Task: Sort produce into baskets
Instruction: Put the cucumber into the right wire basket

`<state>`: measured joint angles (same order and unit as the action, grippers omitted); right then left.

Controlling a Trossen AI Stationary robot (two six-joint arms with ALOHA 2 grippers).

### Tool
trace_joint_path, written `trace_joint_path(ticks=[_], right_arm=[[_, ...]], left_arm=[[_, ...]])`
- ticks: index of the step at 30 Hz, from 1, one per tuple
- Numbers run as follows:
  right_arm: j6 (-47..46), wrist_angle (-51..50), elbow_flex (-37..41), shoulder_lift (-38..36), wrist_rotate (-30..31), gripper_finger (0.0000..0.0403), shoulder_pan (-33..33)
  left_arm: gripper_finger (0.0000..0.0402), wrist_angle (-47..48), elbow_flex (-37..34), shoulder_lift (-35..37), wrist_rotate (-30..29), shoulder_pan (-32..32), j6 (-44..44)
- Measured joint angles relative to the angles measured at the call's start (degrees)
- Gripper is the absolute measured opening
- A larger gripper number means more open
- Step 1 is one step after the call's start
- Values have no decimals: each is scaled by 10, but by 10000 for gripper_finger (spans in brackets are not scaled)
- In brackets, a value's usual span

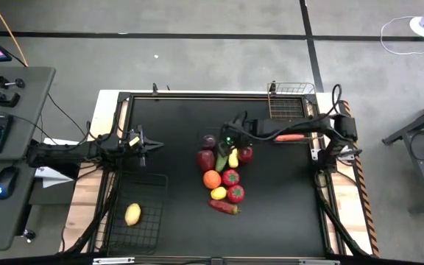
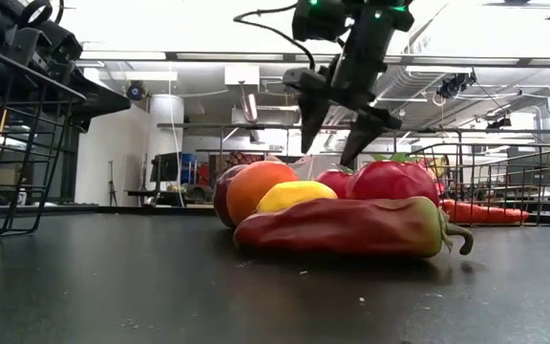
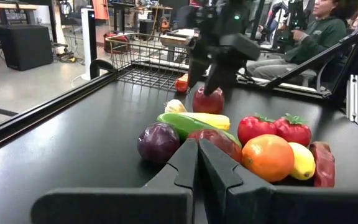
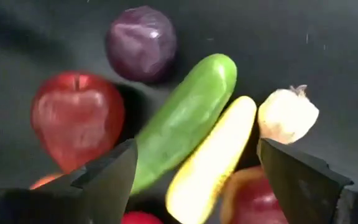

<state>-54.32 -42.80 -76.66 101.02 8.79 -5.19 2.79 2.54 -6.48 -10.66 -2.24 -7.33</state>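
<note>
The produce lies in a heap at the table's middle: a purple cabbage, a red apple, a green cucumber, a yellow corn cob, plus an orange, tomatoes and a long red pepper. My right gripper hangs open above the heap's far part, pointing down, its fingers on either side of cucumber and corn, clear of them. My left gripper rests shut at the table's left side. The dark basket holds a yellow fruit.
The lighter wire basket stands at the far right corner, partly under my right arm, with an orange-red piece at its near end. Bare table lies to the heap's right and near side. A seated person shows beyond the table.
</note>
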Motion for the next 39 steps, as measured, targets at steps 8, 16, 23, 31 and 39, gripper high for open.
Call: trace_joint_path(ticks=[8, 16, 23, 31, 39], right_arm=[[-43, 29, -39, 54, 5, 328, -16], [-92, 19, -40, 103, 9, 327, -20], [-107, 42, -41, 112, 27, 327, -21], [-115, 44, -41, 118, 30, 327, -28], [-132, 52, -41, 152, 17, 326, -28]], left_arm=[[0, 0, 0, 0, 0, 0, 0], [0, 0, 0, 0, 0, 0, 0], [0, 0, 0, 0, 0, 0, 0], [0, 0, 0, 0, 0, 0, 0], [0, 0, 0, 0, 0, 0, 0]])
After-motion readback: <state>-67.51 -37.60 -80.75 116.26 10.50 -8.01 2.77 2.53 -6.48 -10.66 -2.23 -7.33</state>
